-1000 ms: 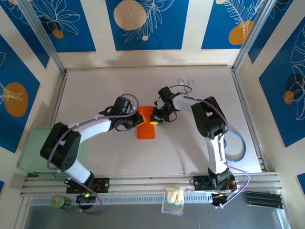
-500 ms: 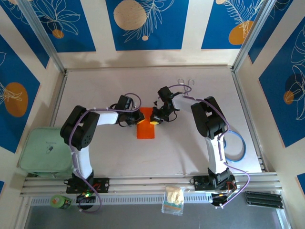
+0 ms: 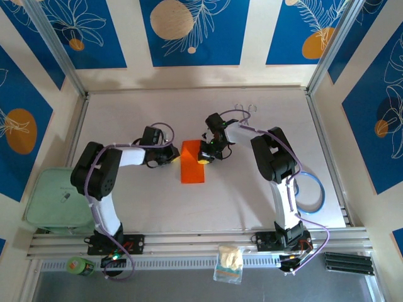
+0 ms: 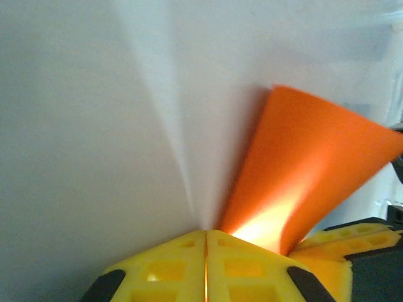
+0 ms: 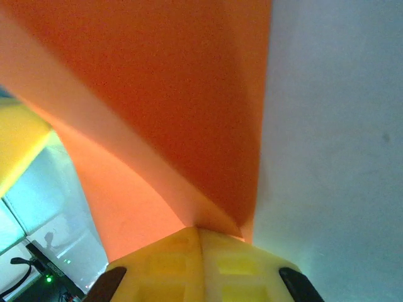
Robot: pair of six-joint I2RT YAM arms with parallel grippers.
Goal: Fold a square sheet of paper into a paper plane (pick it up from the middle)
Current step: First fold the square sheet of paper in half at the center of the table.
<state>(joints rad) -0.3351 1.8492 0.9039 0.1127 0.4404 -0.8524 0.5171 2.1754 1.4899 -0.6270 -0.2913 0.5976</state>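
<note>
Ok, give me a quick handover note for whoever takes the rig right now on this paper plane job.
Left gripper: fingers shut, holding nothing, low at the orange paper's left edge; contact unclear.
Right gripper: fingers shut, apparently pinching the paper's right side, which curls up off the table.
Paper: mid-table between the two grippers; from above it looks like a narrow rectangle.
Done: one side lifted and seemingly folded over.
Left: no pointed plane shape yet; the nose and wing folds remain.
</note>
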